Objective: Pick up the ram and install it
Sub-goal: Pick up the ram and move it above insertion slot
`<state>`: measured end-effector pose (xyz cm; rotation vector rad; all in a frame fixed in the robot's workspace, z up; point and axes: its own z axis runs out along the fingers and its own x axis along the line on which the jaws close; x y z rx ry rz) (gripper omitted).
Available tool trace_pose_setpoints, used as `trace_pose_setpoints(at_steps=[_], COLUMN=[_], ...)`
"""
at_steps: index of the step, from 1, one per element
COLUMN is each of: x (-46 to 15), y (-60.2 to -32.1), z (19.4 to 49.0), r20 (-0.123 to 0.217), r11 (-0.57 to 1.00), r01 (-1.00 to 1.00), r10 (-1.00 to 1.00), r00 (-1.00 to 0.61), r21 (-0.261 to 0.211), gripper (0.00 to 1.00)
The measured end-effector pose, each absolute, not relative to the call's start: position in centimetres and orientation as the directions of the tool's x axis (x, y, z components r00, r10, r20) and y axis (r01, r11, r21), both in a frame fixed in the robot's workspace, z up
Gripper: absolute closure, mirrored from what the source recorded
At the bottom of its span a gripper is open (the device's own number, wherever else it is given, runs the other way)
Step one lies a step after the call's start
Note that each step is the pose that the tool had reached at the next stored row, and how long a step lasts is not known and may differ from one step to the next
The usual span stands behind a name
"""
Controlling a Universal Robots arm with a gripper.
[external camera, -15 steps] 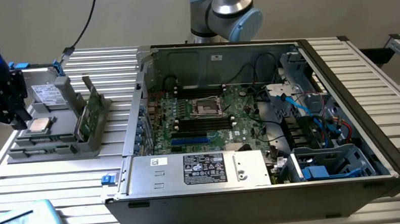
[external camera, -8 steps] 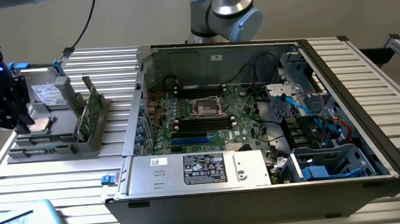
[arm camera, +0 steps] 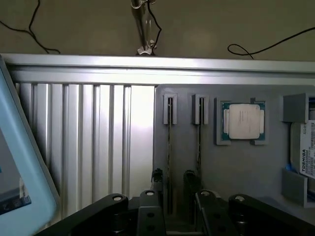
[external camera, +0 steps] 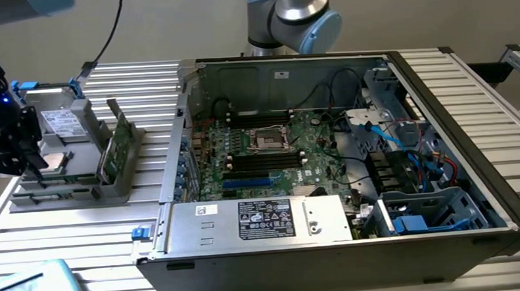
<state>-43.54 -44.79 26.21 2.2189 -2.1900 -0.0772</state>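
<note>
Two ram sticks stand edge-on in slots of a grey holder tray. One ram runs between my gripper's two black fingertips, and the other ram lies just outside one finger. My gripper is open above the first stick, with a gap on each side of it. In the exterior view the gripper hangs over the tray at the far left, away from the open computer case and its motherboard.
The tray also holds a CPU and a hard drive. A taller green board stands in a grey rack beside the case. A light-blue object lies near the ribbed table's edge. The case has a power supply and loose cables inside.
</note>
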Motion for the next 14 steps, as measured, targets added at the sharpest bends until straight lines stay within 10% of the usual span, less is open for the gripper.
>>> trace_pose_setpoints(at_steps=[14], x=[-43.5], y=[-44.9], z=[23.7], r20=[-0.026], r11=[-0.017], r01=[-0.999], r10=[-1.0], r00=[0.016], r21=[0.051], gripper=[0.69])
